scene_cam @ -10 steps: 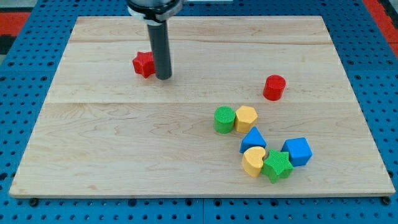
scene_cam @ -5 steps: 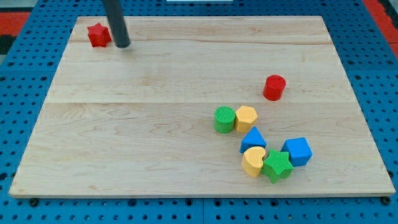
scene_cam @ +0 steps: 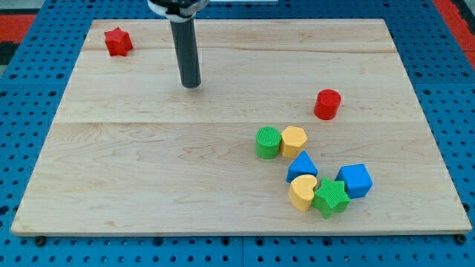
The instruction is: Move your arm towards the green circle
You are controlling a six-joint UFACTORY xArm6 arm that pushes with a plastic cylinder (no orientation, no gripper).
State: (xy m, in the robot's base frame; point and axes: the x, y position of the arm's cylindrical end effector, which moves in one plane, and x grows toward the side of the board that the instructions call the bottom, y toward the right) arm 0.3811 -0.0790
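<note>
My tip (scene_cam: 191,84) stands on the bare wood in the upper left part of the board (scene_cam: 148,163), touching no block; there is no pincer here at all, only a plain rod that opens on nothing and holds nothing. The red star (scene_cam: 116,41) sits near the top left corner, apart from the tip and toward the view's left of it. The green circle (scene_cam: 268,142), the block I am meant to reach, lies right of the board's middle, toward the bottom edge, pressed against the yellow block (scene_cam: 294,139) on its right. Below those 2 are the blue triangle (scene_cam: 301,165), the yellow heart (scene_cam: 303,192), the green star (scene_cam: 330,197) and the blue cube (scene_cam: 355,180), huddled closely toward the bottom right. The red cylinder (scene_cam: 327,104) stands alone nearer the right edge. Open wood lies between the tip and the green circle, so I judge a straight diagonal slide toward the bottom right would meet it first, without disturbing its neighbours.
</note>
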